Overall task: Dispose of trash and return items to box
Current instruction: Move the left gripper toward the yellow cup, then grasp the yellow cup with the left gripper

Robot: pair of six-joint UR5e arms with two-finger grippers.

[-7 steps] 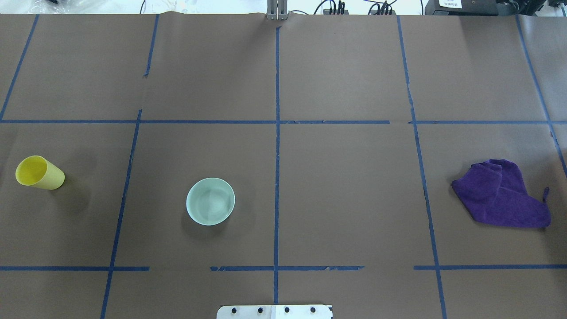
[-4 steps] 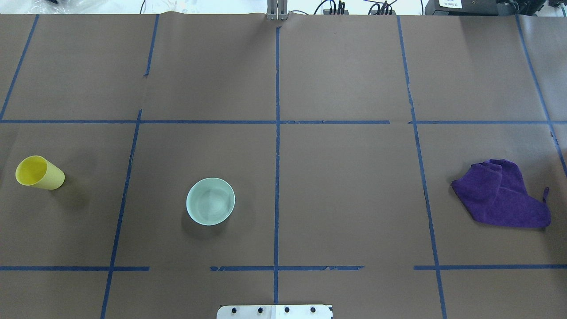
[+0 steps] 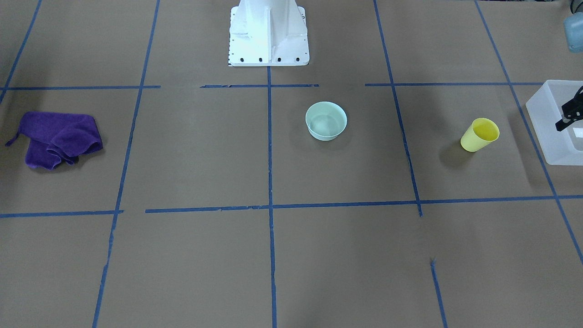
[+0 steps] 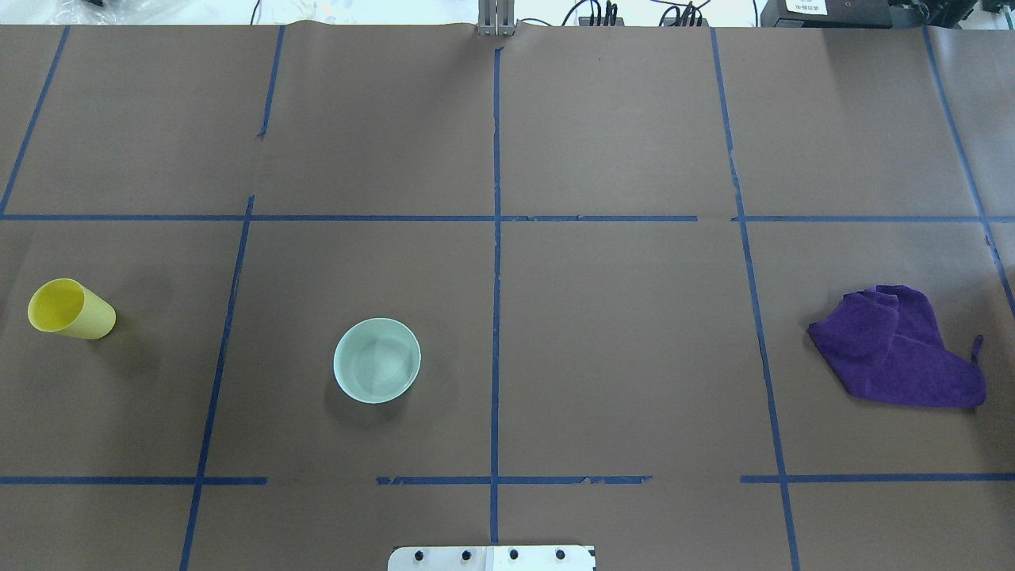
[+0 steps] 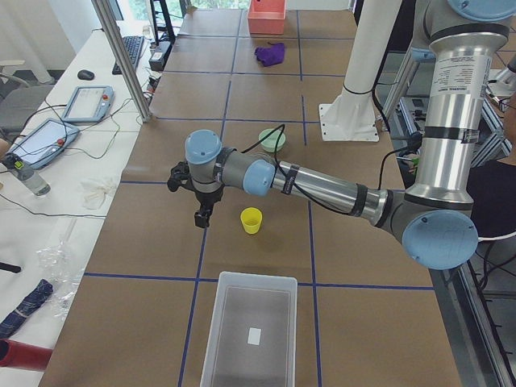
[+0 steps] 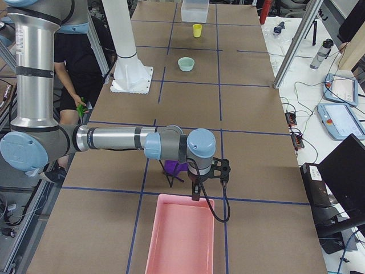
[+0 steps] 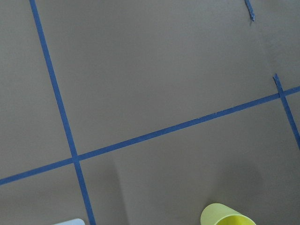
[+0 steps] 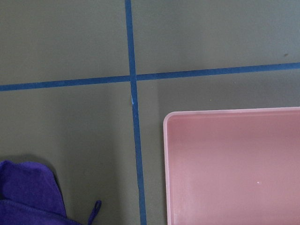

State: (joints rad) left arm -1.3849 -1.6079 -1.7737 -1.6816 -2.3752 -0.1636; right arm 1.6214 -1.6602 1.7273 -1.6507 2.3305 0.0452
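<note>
The left arm stretches out low and nearly level, the left gripper pointing straight down. The right arm reaches out likewise, the right gripper hanging downward; both are wide open

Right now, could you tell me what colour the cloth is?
Purple; the cloth shows best in the overhead view.

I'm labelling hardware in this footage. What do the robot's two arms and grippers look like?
Both arms match: the left arm and right arm are silver-grey tubes with pale blue rounded joint caps and black bands. A black cable runs along the left forearm. The left gripper and right gripper are black; a black cable loops by the right one.
</note>
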